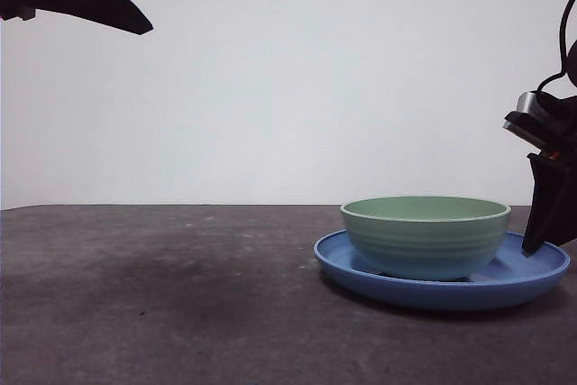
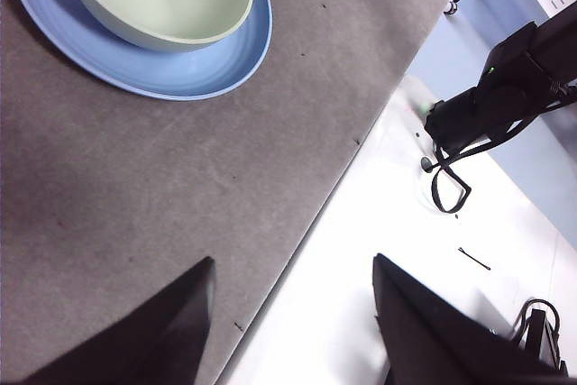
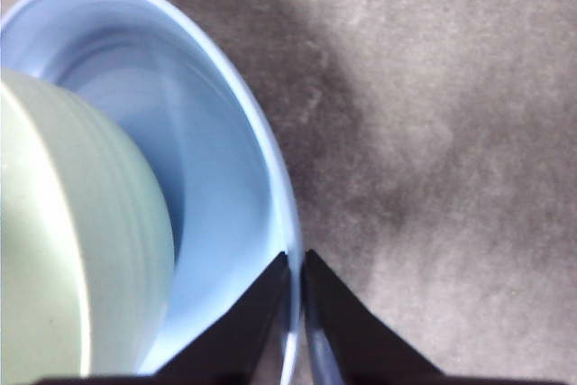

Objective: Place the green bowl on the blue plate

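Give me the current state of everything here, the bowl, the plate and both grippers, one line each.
green bowl: upright, empty, sitting on the plate.
blue plate: flat on the table, carrying the bowl.
right gripper: shut on the plate's rim.
left gripper: open, holding nothing, away from the dishes.

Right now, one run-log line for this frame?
green bowl: on blue plate | right gripper: shut on plate rim | left gripper: open, away

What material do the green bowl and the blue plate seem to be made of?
Green bowl: probably glazed ceramic or melamine; glossy, with faint ridges on its side. Blue plate: likely the same; smooth, shiny, soft reflections on its rim. The pictures cannot settle which.
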Motion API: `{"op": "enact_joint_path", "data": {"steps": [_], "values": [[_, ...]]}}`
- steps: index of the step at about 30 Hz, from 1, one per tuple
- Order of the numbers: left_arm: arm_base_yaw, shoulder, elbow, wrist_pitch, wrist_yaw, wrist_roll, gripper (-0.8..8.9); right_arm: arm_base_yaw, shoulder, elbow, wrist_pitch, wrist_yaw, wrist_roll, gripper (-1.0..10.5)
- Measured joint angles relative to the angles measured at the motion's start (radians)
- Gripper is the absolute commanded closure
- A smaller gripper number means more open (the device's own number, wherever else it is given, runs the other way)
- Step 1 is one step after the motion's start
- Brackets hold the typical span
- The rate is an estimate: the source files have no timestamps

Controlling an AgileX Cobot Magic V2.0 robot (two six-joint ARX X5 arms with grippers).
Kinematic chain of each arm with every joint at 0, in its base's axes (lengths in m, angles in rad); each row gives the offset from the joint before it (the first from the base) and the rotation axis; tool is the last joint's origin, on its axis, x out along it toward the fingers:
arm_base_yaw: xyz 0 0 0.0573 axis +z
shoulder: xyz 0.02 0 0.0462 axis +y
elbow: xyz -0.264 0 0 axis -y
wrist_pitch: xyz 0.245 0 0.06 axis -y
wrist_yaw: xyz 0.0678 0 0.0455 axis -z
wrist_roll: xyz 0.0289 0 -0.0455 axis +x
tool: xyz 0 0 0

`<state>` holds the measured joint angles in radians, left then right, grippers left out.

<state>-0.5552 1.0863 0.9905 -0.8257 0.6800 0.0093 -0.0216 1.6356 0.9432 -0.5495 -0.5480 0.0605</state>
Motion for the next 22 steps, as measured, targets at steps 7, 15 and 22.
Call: {"op": "enact_joint_path", "data": {"steps": [7, 15, 22], "values": [[0.0, 0.0, 0.0, 0.0, 0.0, 0.0, 5.33, 0.0, -0.067, -0.002, 0.005, -0.051, 0.021, 9.4], [0.0, 0.0, 0.0, 0.006, 0.0, 0.0, 5.33, 0.021, -0.132, 0.0, 0.017, -0.073, 0.078, 9.4], [0.0, 0.0, 0.0, 0.014, 0.0, 0.0, 5.33, 0.129, -0.132, 0.012, 0.055, -0.032, 0.132, 9.4]]}}
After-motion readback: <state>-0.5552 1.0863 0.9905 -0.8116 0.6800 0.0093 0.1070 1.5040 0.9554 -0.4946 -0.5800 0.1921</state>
